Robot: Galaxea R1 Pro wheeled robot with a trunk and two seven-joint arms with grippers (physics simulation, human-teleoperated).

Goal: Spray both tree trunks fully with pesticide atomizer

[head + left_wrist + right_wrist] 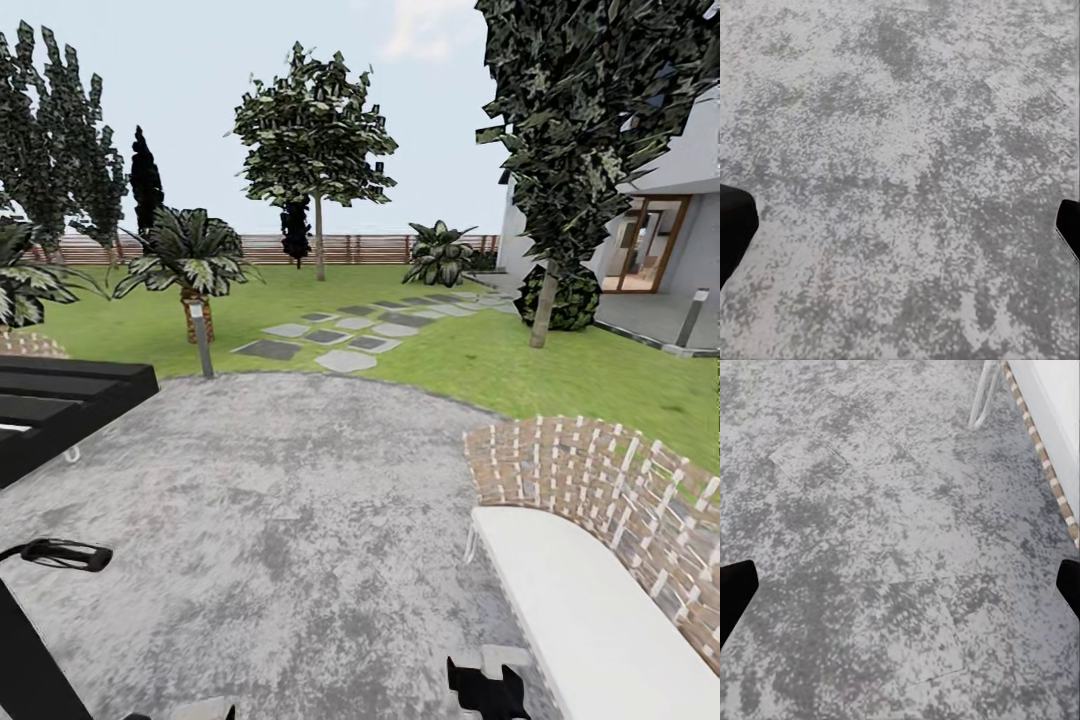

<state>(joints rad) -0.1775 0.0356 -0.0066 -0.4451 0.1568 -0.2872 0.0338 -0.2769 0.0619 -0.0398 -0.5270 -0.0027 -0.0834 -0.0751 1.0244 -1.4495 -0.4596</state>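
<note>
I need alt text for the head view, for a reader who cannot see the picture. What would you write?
A grey mottled patio leads to a green lawn with stepping stones, a leafy tree before a wooden fence, and a second tree beside a white house. A white bench with a curved woven backrest stands at the right.

Mottled grey paving (300,520) — green lawn (480,360).

My head view is bright and evenly lit under a pale sky (200,60), with no hard shadows or glare. The trees (315,130) look jagged and pixelated. Both wrist views show the paving (900,150) flatly lit, its mottling soft and blurry.
</note>
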